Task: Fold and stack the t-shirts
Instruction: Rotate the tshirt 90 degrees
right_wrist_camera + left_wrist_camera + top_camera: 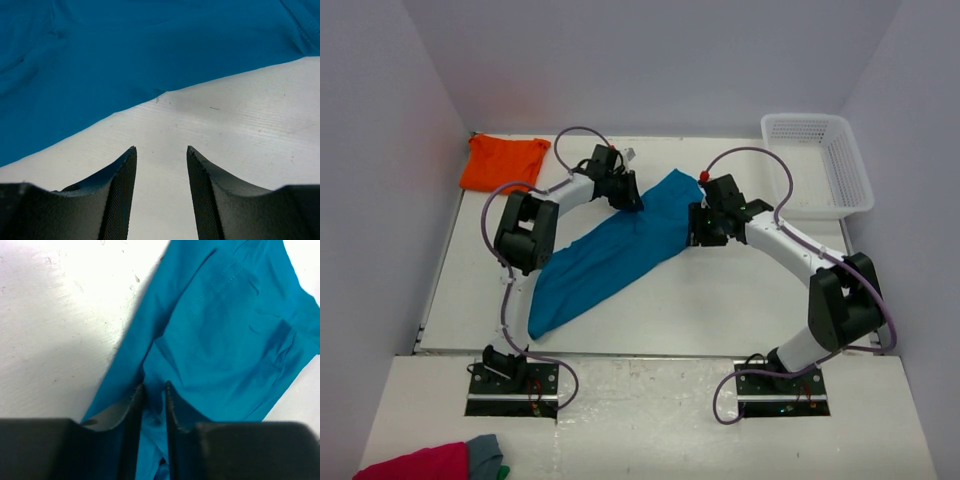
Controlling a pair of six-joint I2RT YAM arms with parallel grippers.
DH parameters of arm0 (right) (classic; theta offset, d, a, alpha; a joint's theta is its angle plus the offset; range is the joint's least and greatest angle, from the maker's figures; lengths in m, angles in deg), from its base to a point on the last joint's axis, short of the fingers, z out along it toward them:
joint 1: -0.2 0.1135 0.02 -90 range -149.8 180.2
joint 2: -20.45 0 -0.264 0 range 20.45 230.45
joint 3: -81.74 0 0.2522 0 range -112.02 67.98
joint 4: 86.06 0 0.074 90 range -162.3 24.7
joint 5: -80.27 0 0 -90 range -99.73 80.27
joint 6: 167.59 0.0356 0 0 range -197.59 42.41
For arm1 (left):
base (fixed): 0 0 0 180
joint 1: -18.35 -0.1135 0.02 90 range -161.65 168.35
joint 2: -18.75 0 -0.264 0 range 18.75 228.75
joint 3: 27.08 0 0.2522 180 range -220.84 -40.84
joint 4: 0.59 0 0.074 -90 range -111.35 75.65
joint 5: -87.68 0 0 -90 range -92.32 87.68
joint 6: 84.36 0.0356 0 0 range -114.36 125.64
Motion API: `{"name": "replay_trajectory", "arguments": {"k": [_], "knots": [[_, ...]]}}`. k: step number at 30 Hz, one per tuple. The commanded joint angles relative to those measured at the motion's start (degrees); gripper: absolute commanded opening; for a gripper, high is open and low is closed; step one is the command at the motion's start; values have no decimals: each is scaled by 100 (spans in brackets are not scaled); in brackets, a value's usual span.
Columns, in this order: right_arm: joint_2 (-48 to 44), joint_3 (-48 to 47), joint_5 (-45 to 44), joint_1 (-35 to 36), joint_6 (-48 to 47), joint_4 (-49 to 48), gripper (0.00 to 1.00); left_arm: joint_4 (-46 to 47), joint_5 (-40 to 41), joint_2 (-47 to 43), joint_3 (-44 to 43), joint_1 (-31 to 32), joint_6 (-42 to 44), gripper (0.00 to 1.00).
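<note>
the teal-blue cotton t-shirt point(610, 255) lies diagonally mid-table, unfolded. beside its edge the right gripper point(160, 150) hangs open over bare table point(225, 125), probably to grab. the left gripper point(154, 387) straddles a cloth ridge, jaws narrow; gripped or not, i cannot tell. the bright orange cotton t-shirt point(503, 162) waits far-left. no writing legible.

A white basket point(804, 122) sits far right; a crimson-pink cloth point(415, 465) touches a grey cloth point(485, 453) near left.
</note>
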State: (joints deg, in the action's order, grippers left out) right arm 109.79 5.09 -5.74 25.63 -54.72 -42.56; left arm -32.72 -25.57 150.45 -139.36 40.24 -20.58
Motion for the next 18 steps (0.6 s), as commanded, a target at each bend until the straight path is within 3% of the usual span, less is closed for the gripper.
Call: {"name": "replay_trajectory", "arguments": {"k": [1, 4, 6, 14, 18], "knots": [[66, -285, -30, -12, -37, -12, 47, 316, 31, -21, 43, 52, -50, 28], [92, -302, 5, -21, -37, -47, 47, 571, -48, -354, 183, 70, -94, 44], [101, -294, -3, -21, -37, -47, 47, 659, 4, -548, 210, 70, -120, 48], [-66, -250, -39, -12, 112, -21, 47, 415, 75, -1427, 27, 140, -103, 52], [-171, -189, -21, -3, 209, -47, 46, 115, -460, -1296, -342, 140, -68, 51]]}}
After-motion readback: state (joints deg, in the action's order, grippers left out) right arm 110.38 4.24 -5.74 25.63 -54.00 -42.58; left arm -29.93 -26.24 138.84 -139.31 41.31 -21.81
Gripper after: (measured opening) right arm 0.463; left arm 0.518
